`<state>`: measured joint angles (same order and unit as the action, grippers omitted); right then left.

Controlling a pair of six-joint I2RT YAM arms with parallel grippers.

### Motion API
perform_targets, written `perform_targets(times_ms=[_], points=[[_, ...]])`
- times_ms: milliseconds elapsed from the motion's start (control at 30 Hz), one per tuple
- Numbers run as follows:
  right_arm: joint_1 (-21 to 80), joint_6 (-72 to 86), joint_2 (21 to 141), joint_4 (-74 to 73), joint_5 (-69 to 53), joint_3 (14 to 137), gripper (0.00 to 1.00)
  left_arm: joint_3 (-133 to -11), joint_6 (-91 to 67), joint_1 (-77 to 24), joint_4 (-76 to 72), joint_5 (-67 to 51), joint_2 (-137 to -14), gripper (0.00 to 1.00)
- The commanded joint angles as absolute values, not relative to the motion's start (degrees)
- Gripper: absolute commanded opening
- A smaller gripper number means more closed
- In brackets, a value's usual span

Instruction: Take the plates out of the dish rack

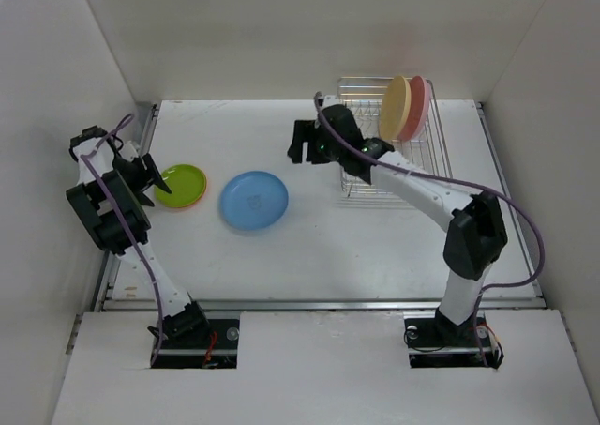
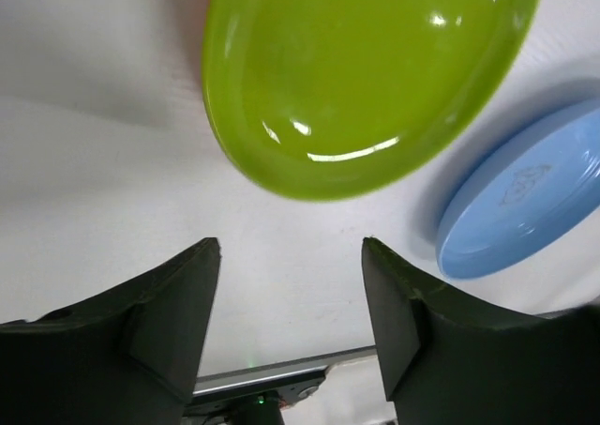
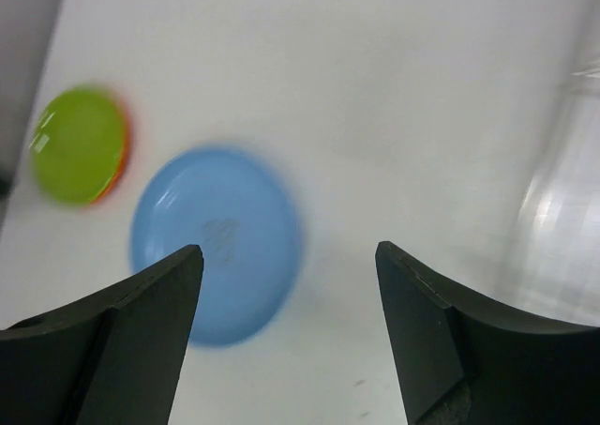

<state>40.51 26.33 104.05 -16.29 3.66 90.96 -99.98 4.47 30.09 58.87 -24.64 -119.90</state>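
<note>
white walls close in a white table [image 1: 375,247], and on it we count three of the five plates already out. the lime green plate [image 1: 181,183] sits stacked on the orange plate [image 3: 123,153] at the left, with only a sliver of orange showing under it, and the blue plate [image 1: 254,200] lies flat just beside them towards the middle. the pale yellow plate [image 1: 395,108] and the pink plate [image 1: 421,104] stand upright, face to face, at the back of the dish rack [image 1: 356,92] on the right.

the left gripper [image 2: 289,242] hangs just beside the green plate with its jaws spread and nothing between them. the right gripper [image 3: 288,247] is over bare table between the blue plate and the rack, its jaws also spread wide and empty.

we judge the step in hand to be the reach for the next plate, most likely the yellow one, since it faces the open side of the rack. to do it well we would bring the right fingers down astride the plate's top rim and close firmly. we would then lift straight up until the plate clears the wire dividers, so the rack is not dragged and the pink plate is not tipped.

the plates look plain, glossy and shallow, so a rim pinch could slip.
</note>
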Motion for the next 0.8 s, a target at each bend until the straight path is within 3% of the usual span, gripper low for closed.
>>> perform_targets(times_ms=[0, 400, 633, 767], points=[[31.5, 26.81, 100.28, -26.61, 22.45, 98.86, 0.8, -97.74, 7.21, 30.32, 59.33, -22.86, -108.66, 0.6], [19.7, 19.42, 119.42, -28.49, 47.8, 121.28, 0.8, -92.29, 10.55, 29.27, 57.22, -17.31, -99.67, 0.65], [15.83, 20.12, 125.94, -25.93, 47.46, 122.43, 0.8, -91.67, 10.55, 28.04, 57.74, -15.21, -96.95, 0.67], [15.82, 20.13, 125.95, -23.57, 46.59, 120.42, 0.71, -91.14, 10.02, 26.29, 57.74, -13.89, -96.33, 0.67]])
